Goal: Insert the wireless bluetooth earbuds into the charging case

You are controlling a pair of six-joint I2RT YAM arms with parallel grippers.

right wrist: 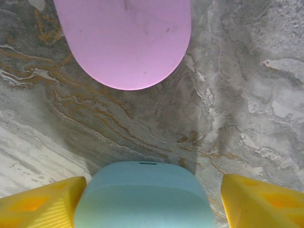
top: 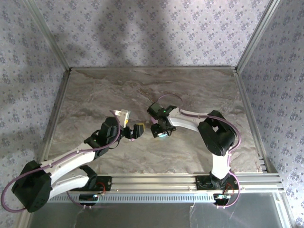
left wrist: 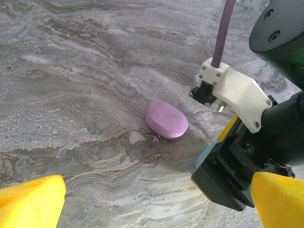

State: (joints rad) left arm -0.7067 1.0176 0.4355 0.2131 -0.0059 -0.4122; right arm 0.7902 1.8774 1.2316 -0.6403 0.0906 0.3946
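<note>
Left gripper (left wrist: 156, 192): wide open and empty, yellow fingers (left wrist: 31, 202) spread at the two lower corners of its wrist view, above bare table (left wrist: 71, 71), aimed toward the pink case.
Right gripper (right wrist: 152, 183): jaws partly apart, straddling the teal case; one finger close against the case's side, the other with a clear gap beside it; not clamped.
Teal charging case (right wrist: 142, 199): lid down, flat on the marbled table, between the right gripper's fingers, a corner of it peeking from under that gripper in the left wrist view.
Pink charging case (left wrist: 166, 118): oval, lid down, flat on the table, just beyond the teal one, apart from it, touched by neither gripper.
Arms, top view: both reaching to mid-table, grippers facing each other, near but apart.
Purple cable (left wrist: 223, 28): rising from the right wrist's white mount.
</note>
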